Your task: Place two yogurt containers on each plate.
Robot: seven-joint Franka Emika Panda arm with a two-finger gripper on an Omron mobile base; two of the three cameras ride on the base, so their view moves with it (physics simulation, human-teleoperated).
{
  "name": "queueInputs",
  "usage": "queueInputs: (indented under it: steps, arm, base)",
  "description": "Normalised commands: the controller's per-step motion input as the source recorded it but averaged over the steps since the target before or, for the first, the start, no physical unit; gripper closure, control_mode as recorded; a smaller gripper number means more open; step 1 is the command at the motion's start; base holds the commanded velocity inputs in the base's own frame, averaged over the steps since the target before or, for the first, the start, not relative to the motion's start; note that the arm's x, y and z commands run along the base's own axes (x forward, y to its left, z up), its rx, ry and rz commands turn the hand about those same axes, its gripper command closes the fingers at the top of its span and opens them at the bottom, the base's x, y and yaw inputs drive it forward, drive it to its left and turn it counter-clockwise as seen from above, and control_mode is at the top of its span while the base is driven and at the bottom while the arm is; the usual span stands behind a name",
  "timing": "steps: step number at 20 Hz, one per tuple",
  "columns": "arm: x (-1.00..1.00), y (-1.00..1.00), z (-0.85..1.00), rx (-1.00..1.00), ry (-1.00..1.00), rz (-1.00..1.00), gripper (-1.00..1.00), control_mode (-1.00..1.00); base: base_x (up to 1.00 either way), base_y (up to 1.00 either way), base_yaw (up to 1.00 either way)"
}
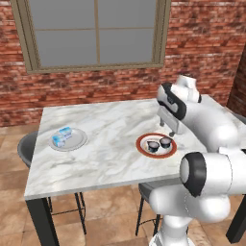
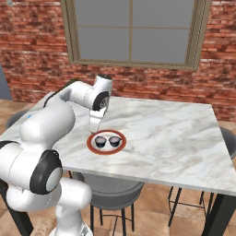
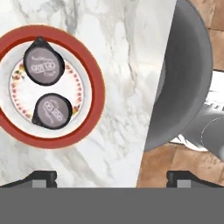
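A: What's closest to the robot?

B: A grey stool [image 2: 108, 186] tucked under the near edge of the marble table [image 1: 110, 144]. From the hand view the stool's round seat [image 3: 181, 74] sits just off the table's edge.

A: And on the table itself?

B: Near that edge, the white plate with the red-brown rim [image 1: 142, 149]. Two dark yogurt cups [image 1: 159, 144] stand on it side by side, both upright, close together; I can't quite tell if they touch. The hand view shows their pale-printed tops, one [image 3: 43, 66] above the other [image 3: 53, 110], both well inside the rim [image 3: 94, 83].

A: Where are the fingers?

B: The gripper [image 1: 169, 127] hangs just behind that plate, above the table, apart from the cups. Its fingers [image 3: 40, 177] are spread wide with nothing between them; both tips show far apart at the bottom of the hand view.

A: Farther out?

B: To the left side of the table, well apart from the first plate, the plain grey plate [image 1: 79, 141] carries the two light blue yogurt cups [image 1: 62, 136], lying next to each other. Beyond the table, a brick wall [image 1: 120, 86] and a window [image 1: 96, 31].
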Motion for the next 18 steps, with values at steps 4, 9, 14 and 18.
queueInputs:
  steps: [4,9,14,18]
  arm:
    - [-0.61,0.32,0.80,0.00,0.00,0.00,-1.00,-1.00]
    - [-0.54,0.22,0.72,0.00,0.00,0.00,-1.00,-1.00]
    - [-0.55,0.12,0.66,0.00,-0.01,0.03,-1.00,-1.00]
    - [-0.59,0.05,0.54,0.00,-0.08,0.12,-1.00,-1.00]
  base:
    - [0.00,0.00,0.00]
    - [0.00,0.00,0.00]
    - [0.00,0.00,0.00]
    - [0.00,0.00,0.00]
